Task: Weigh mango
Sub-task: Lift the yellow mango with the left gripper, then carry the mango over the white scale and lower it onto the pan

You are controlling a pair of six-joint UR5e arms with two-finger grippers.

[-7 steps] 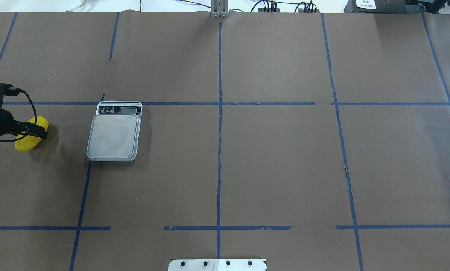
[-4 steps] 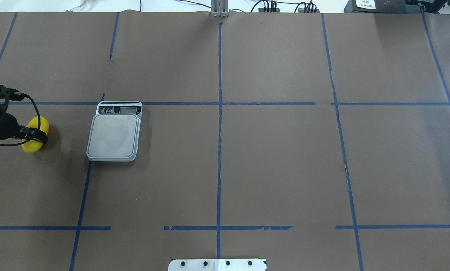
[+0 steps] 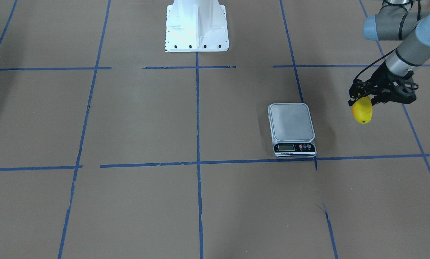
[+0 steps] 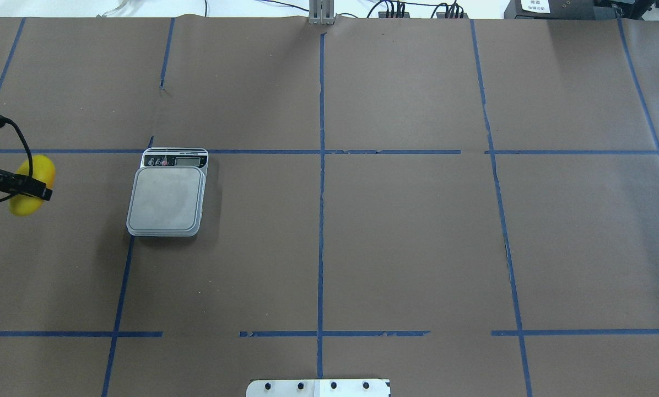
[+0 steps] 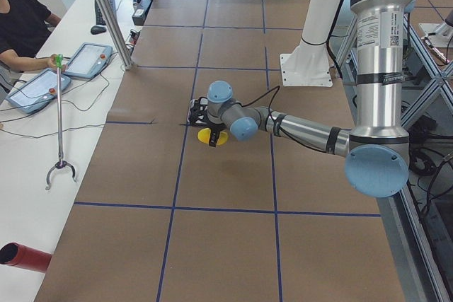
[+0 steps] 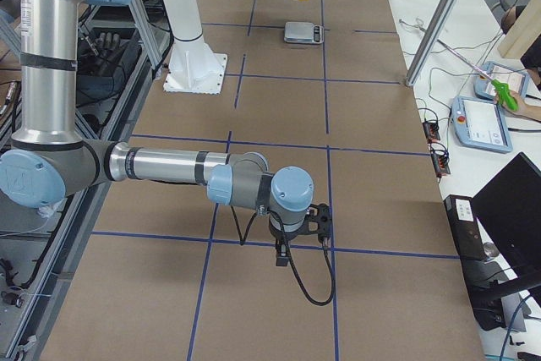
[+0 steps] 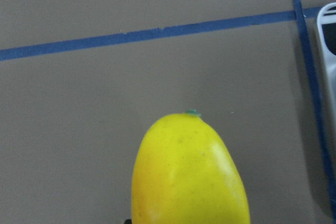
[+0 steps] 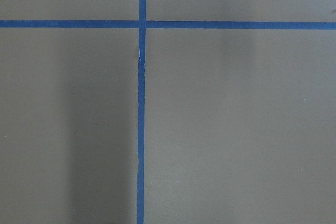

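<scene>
The mango [image 3: 362, 112] is yellow-orange with a small dark tip. My left gripper [image 3: 362, 98] is shut on it and holds it off the table, to the left of the scale [image 4: 167, 198] in the overhead view. The mango [image 4: 38, 169] sits near that view's left edge with the gripper [image 4: 36, 191] across it. The left wrist view shows the mango [image 7: 189, 177] close up and the scale's edge [image 7: 329, 51] at the right. The scale's platform [image 3: 291, 122] is bare. My right gripper [image 6: 314, 224] shows only in the exterior right view, low over the table; it is open and empty.
Brown paper with blue tape lines [image 4: 321, 193] covers the table. The white robot base [image 3: 197, 27] stands at the robot's side. Operators' tablets [image 5: 42, 90] and a grabber stick [image 5: 59, 118] lie on the white bench beyond the table.
My left gripper has carried the mango leftward in the overhead view, farther from the scale and toward the view's edge. The scale has not moved.
</scene>
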